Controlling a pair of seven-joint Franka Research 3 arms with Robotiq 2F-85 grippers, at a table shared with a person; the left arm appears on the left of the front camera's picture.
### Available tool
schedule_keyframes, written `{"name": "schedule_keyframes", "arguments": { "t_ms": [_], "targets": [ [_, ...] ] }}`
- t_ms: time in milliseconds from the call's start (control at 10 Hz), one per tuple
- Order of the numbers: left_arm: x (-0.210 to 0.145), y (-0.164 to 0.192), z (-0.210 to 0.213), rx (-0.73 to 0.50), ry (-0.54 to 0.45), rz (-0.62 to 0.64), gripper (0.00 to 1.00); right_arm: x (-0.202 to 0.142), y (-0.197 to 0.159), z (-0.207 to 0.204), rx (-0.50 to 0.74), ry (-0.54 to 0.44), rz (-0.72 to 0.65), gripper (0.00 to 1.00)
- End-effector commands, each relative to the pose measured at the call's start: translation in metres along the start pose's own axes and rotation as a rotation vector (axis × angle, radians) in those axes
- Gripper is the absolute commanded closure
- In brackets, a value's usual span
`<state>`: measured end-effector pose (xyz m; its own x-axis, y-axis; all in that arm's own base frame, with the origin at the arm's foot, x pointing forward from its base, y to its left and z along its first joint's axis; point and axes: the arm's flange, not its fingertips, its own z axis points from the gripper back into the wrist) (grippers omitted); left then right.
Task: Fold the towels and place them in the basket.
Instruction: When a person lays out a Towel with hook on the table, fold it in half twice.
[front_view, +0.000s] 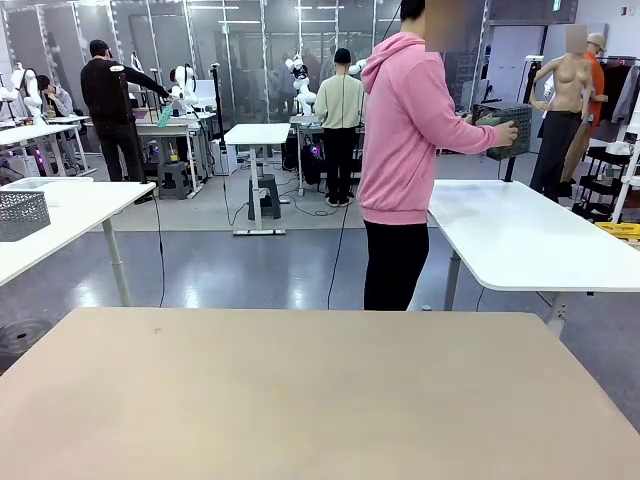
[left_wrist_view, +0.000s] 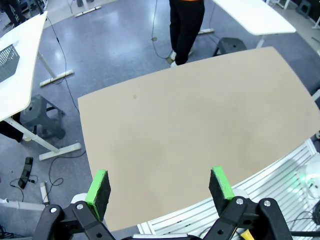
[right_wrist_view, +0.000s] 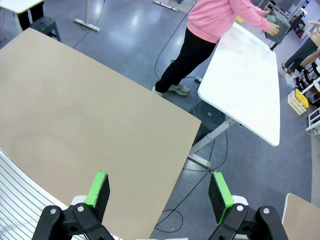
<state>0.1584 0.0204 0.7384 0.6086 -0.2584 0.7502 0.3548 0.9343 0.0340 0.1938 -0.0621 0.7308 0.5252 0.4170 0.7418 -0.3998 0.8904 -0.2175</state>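
In the front view a person in a pink hoodie (front_view: 405, 120) holds the dark grey wire-mesh basket (front_view: 510, 128) beyond the beige tabletop (front_view: 300, 400), in the left wrist view the left gripper (left_wrist_view: 159, 180) spreads wide above open tabletop, and in the right wrist view the right gripper (right_wrist_view: 159, 182), equally wide, straddles its edge, the basket far ahead.

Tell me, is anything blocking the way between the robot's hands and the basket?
Nothing visible on the beige table blocks the open left hand or right hand. But the basket is off it: a person holds it by the white table beyond, across a strip of floor.
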Motion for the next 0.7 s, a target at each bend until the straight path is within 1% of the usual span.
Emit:
{"name": "schedule_keyframes", "arguments": {
  "t_ms": [0,600],
  "targets": [
    [0.0052,-0.0013,0.0010,0.002,0.003,-0.005,0.00,0.0000,-0.0008,-0.0003,-0.002,0.002,-0.005,0.00],
    [0.0052,-0.0013,0.0010,0.002,0.003,-0.005,0.00,0.0000,-0.0008,-0.0003,-0.002,0.002,-0.005,0.00]
  ]
}}
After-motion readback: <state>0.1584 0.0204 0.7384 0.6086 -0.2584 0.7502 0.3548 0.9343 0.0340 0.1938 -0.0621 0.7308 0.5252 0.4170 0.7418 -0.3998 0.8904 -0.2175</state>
